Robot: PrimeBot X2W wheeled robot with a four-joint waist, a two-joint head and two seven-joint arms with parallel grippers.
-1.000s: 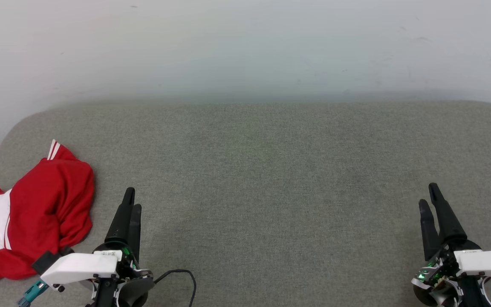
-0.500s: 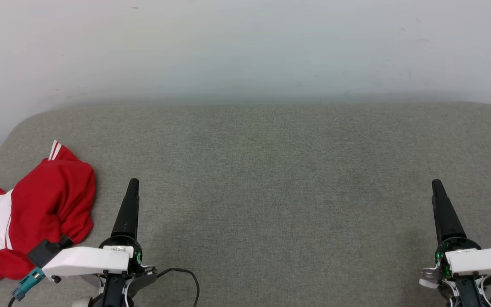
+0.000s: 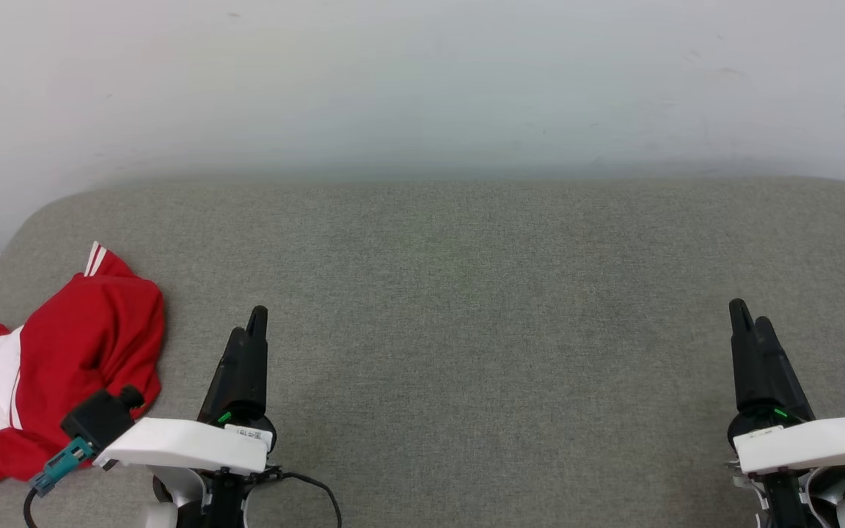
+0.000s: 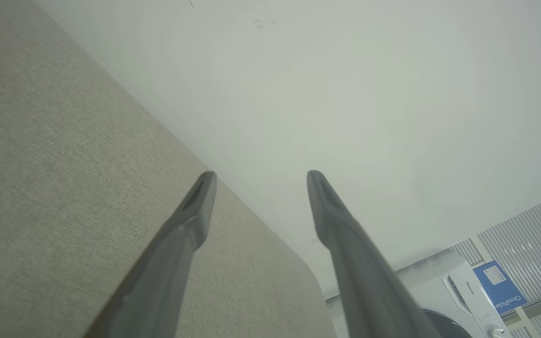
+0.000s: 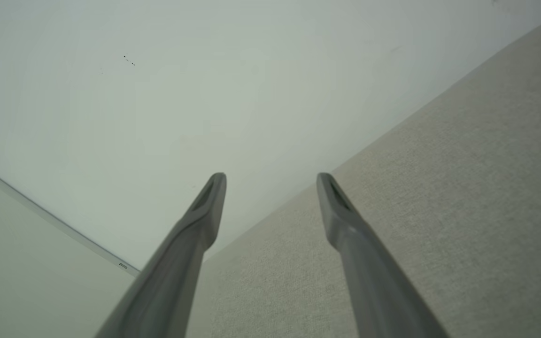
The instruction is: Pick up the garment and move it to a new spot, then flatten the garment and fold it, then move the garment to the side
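Garment (image 3: 63, 352), red with white parts, is lying crumpled near the left edge of the grey worktop (image 3: 466, 293). Left pincer (image 3: 248, 326) is pointing forward just beside it, its fingers spread apart and gripping nothing. Right pincer (image 3: 750, 314) is pointing forward at the right side, well apart from the cloth, also spread and gripping nothing.
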